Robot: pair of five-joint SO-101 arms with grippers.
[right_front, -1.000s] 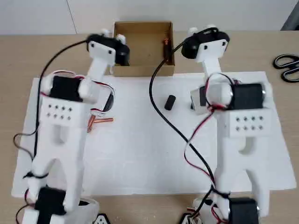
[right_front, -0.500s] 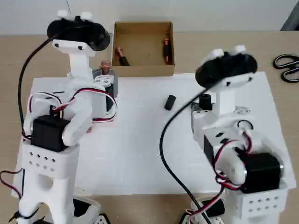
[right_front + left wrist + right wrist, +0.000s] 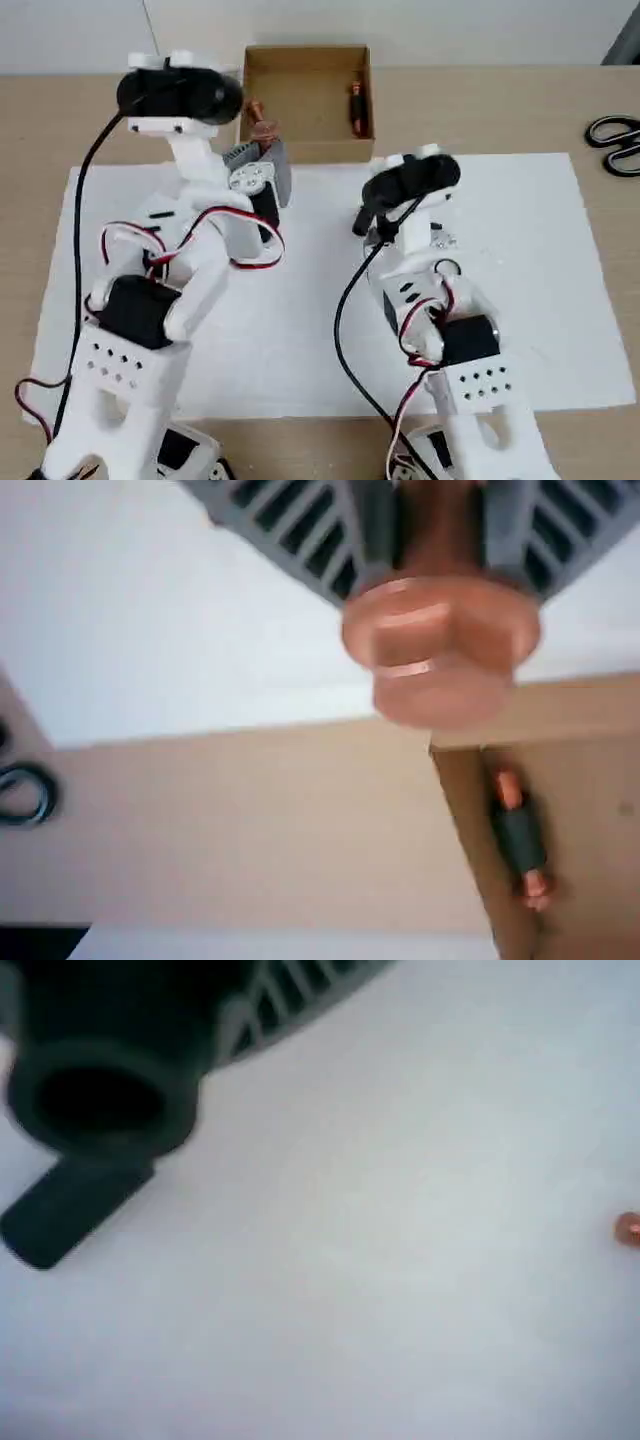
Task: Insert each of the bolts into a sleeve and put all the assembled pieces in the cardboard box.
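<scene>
Resting in cardboard box (image 3: 305, 48): assembled piece (image 3: 357, 105)
left gripper (image 3: 440, 530): clenched on bolt (image 3: 440, 645)
right gripper (image 3: 130, 1010): grasping sleeve (image 3: 95, 1105), not yet joined

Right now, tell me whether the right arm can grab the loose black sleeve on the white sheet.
Probably not yet. The loose black cylindrical sleeve lies close by the right pincer, nothing between, but that pincer grips another black sleeve.

Left arm (image 3: 190, 270): stretched forward, wrist raised.
Left gripper (image 3: 440, 530): clamped on a bolt (image 3: 440, 645).
Right arm (image 3: 440, 320): reaching forward and inward.
Right gripper (image 3: 190, 1020): gripping a sleeve (image 3: 98, 1100).
</scene>
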